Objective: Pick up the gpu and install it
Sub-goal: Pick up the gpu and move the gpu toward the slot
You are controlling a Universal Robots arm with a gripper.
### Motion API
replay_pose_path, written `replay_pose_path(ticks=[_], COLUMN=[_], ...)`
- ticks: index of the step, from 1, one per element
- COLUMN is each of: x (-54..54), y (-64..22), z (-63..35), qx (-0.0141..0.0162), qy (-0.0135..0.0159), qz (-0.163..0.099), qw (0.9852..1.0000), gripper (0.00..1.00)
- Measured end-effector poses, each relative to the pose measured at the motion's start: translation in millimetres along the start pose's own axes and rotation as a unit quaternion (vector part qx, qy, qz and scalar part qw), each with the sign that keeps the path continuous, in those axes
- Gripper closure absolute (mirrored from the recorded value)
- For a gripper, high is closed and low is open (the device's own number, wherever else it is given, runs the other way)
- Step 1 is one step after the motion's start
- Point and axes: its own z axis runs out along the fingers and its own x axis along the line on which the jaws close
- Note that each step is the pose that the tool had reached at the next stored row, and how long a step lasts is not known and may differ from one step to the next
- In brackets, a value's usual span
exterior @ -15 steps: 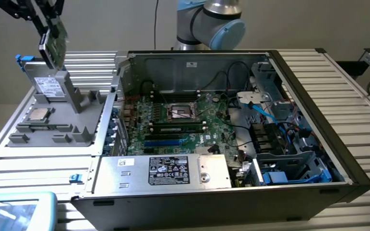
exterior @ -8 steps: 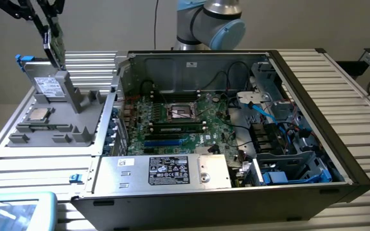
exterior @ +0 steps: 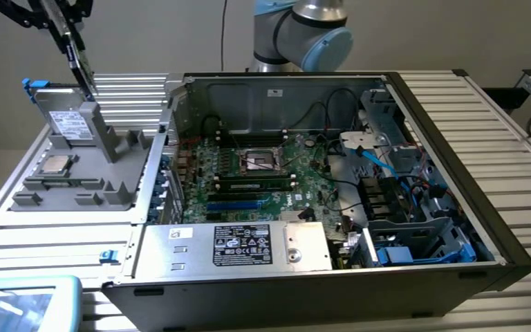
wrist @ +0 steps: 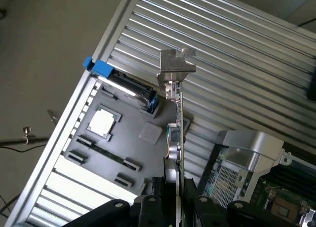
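Gripper (wrist: 178,187): clamped on 1 gpu (wrist: 180,123), card edge-on, silver bracket at the far end. Held over grey tray (exterior: 108,149) carrying 1 CPU chip (exterior: 56,164), at 10 o'clock from open computer case (exterior: 284,86) on counter (exterior: 505,124).

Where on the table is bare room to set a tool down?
Bare slats lie on the exterior view's right of the computer case, and in front of the grey holder tray. Inside the case, cables and the motherboard leave no room.
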Motion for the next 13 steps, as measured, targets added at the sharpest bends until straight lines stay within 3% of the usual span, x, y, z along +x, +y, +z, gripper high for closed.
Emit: replay_pose_path(ticks=[5,9,13], x=[0.1,0.1,0.2], y=[-0.4,-0.5,-0.7], z=[3.3,4.0,5.5], qx=[-0.0041,-0.0129,-0.0192], qy=[0.0034,0.004,0.0053], qz=[-0.039,-0.075,-0.106], qw=[0.9992,0.9971,0.9942], gripper=[0.73,0.73,0.73])
